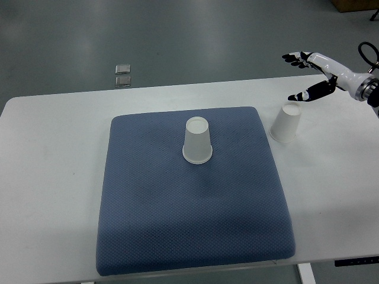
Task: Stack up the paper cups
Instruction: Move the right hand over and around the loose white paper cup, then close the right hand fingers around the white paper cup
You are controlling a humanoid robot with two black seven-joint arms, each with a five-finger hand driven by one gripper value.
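One white paper cup (197,141) stands upside down near the middle of the blue mat (189,231). A second white paper cup (285,123) stands upside down on the white table just off the mat's right edge. My right hand (303,74) hovers above and slightly right of that second cup, fingers spread, thumb below, holding nothing. There is a clear gap between the hand and the cup. The left arm does not show.
The white table (53,177) carries the mat; its far edge runs just behind the right hand. On the grey floor beyond lie two small metal floor plates (123,74). A black cable loop (368,53) shows at the right edge.
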